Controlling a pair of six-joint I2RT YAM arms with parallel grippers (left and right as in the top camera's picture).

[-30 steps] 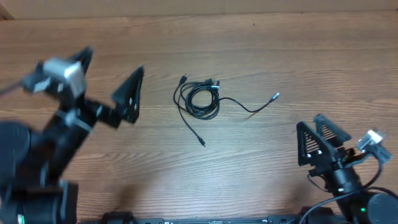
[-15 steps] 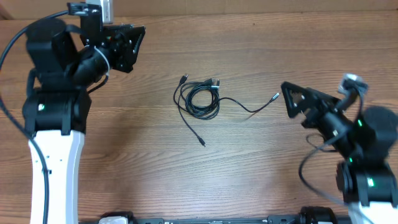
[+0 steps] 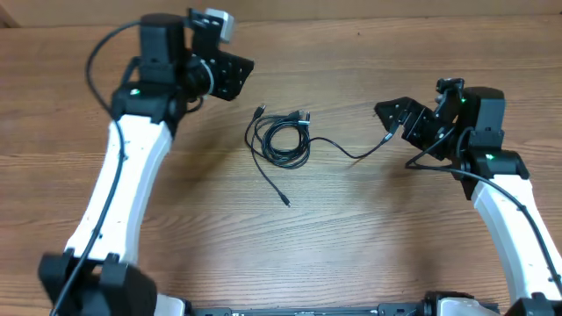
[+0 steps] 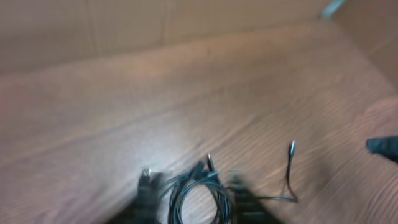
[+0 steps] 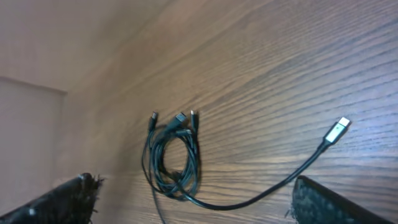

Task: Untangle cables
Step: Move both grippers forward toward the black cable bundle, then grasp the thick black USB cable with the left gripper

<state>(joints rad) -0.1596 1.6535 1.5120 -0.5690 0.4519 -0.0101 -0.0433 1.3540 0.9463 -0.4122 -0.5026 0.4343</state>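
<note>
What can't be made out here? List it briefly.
Left wrist: motion blur smears the cables; the bottom edge cuts off their coil.
Overhead: they overlap and are too thin to count.
Right wrist: one cable's tail runs off the bottom edge.
The left gripper: open or shut unclear; blurred close up, a dark mass overhead.

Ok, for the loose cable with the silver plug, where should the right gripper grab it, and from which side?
Grip the cord just behind the silver plug, coming down from above on the right gripper's side, with its open fingers set across the cord. That end trails clear of the coil and lies alone on the bare table, so probably nothing else gets pinched.
</note>
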